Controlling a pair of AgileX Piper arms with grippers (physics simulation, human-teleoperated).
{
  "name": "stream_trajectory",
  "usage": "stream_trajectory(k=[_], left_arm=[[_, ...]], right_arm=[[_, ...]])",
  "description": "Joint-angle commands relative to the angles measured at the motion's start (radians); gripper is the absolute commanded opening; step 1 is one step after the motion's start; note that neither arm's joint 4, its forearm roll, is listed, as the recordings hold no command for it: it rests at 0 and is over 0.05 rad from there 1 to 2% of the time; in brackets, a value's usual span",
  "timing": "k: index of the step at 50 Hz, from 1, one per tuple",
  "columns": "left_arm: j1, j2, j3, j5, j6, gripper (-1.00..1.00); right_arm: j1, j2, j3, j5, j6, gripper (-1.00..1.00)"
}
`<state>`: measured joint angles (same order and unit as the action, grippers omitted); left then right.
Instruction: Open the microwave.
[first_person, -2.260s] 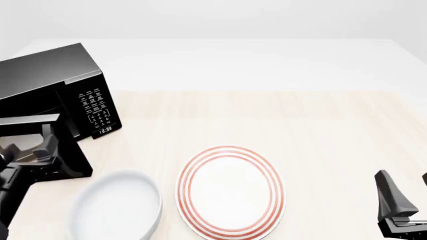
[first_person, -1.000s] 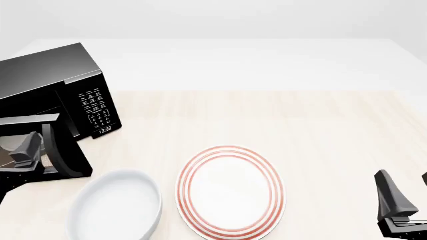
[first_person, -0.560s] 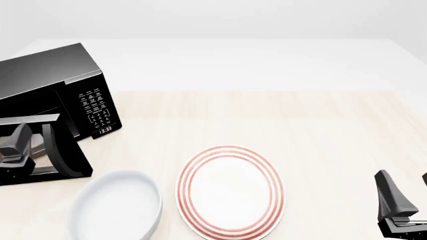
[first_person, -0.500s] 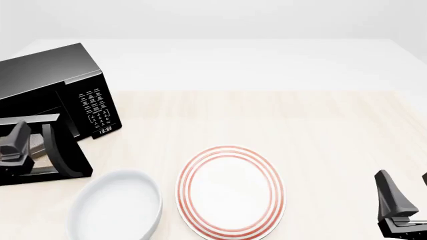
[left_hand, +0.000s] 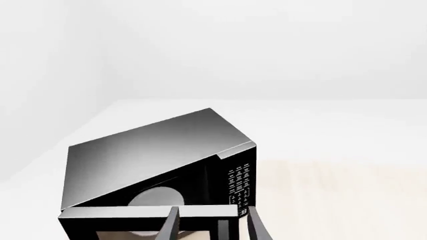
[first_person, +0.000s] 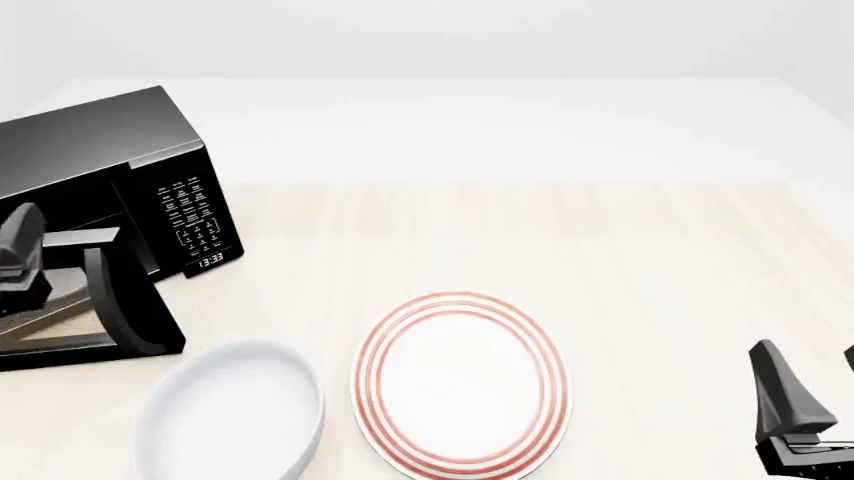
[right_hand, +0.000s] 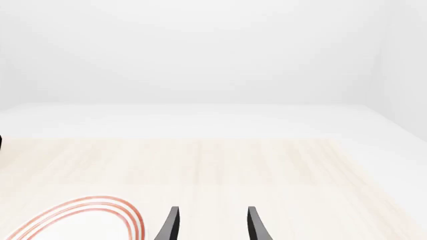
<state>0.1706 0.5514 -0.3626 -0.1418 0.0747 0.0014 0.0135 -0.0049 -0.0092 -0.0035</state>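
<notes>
1. While the microwave (first_person: 127, 190) sits at nine o'clock on the table, its door (first_person: 94, 300) stands swung wide toward the arms, turntable (left_hand: 157, 197) showing inside.
2. The left gripper (first_person: 20, 265) has drawn back off the handle (first_person: 114, 300) toward the edge of view over the last second; its fingers are apart and empty, so the opening looks done.
3. The right gripper (right_hand: 210, 225) idles at five o'clock, fingers apart.
4. A white bowl (first_person: 234, 415) and red-ringed plate (first_person: 461, 385) lie at six o'clock on the pale wood table (first_person: 601, 250); white walls behind.
</notes>
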Motion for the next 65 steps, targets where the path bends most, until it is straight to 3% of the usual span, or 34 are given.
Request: stream_trajectory(k=[1,28,42,53,65], left_arm=[[-0.003,0.035,-0.088,0.062,0.021,1.00],[-0.004,0.247,-0.305,0.122,0.053,1.00],[-0.025,0.304,-0.409,0.236,0.035,1.00],[-0.022,0.372,-0.500,0.342,0.068,1.00],[-0.034,0.428,-0.583,0.442,0.030,1.00]], right_arm=[[0.000,0.000,0.000,0.000,0.000,1.00],[0.000,0.000,0.000,0.000,0.000,1.00],[0.000,0.000,0.000,0.000,0.000,1.00],[0.000,0.000,0.000,0.000,0.000,1.00],[0.000,0.000,0.000,0.000,0.000,1.00]])
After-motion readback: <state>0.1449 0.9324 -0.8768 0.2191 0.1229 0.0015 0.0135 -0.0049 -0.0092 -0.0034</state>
